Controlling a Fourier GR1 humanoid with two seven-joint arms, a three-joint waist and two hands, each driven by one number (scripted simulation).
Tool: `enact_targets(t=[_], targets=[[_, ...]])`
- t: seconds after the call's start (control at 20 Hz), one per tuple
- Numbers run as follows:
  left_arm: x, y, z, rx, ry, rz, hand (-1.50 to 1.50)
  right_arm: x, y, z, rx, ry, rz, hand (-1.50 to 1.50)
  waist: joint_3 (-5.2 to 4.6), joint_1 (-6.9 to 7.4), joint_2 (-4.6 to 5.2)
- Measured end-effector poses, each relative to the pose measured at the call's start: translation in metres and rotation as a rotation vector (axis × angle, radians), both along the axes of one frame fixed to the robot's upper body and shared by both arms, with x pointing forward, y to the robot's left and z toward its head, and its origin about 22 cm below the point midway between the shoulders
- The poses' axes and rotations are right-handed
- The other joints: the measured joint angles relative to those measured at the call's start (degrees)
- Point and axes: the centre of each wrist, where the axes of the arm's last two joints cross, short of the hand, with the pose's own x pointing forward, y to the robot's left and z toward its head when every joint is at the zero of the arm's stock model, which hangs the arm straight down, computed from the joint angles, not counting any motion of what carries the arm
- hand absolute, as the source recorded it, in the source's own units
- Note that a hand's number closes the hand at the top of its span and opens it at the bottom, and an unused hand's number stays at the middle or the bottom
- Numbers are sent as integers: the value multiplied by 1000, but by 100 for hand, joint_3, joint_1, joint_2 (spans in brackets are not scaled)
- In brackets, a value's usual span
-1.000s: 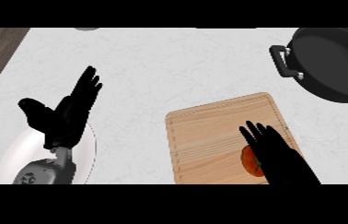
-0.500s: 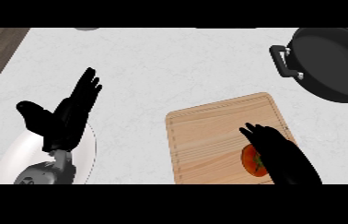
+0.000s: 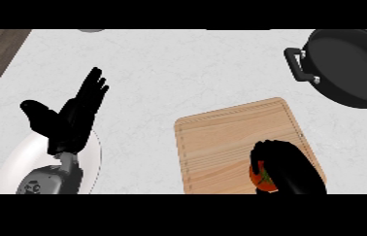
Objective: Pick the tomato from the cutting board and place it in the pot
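1. A white marbled counter [image 3: 179, 75] is viewed steeply from above; a strip of dark wood is noted at its upper left corner
2. A wooden cutting board [image 3: 222, 143] is recorded at lower right; a black pot [image 3: 344, 60] stands at upper right, well apart from the board, with a side handle turned toward the counter's middle
3. The tomato [image 3: 258, 177] is located on the lower right part of the board; only a red patch is seen, the rest being hidden under the right hand [image 3: 290, 164]
4. The right hand's fingers are curled down over the tomato and closed about it; whether it is raised off the board cannot be told
5. The left hand [image 3: 72, 121] is noted at the view's left, resting open with fingers straight and slightly spread, above a white plate [image 3: 18, 156]
6. Progress, as judged: the grasp is made or nearly made; the lift, the carry across to the pot and the release are all left to be done; nothing is seen inside the pot
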Motion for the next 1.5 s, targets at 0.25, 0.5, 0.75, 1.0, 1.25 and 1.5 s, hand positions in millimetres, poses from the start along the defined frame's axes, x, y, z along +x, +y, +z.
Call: enact_targets(t=[0.25,0.5,0.75,1.0,1.25,1.5], targets=[[-3,2,-2,3,-2,-3,0,2,-25,6,28,0,-61,150,4,-12,4],[-4,4,1,-3,-3,9,0,21,-123,10,45,61,-418,150,25,-123,51],[-5,5,2,2,-6,5,0,27,-230,46,47,-15,-695,150,26,-73,44],[-3,0,3,-2,-2,-8,0,20,-308,96,95,-159,-771,150,18,-13,28],[-7,6,2,0,2,-12,0,13,-344,150,160,-306,-726,150,11,11,12],[-8,4,-2,3,11,-8,0,14,-344,203,215,-455,-606,150,5,14,2]])
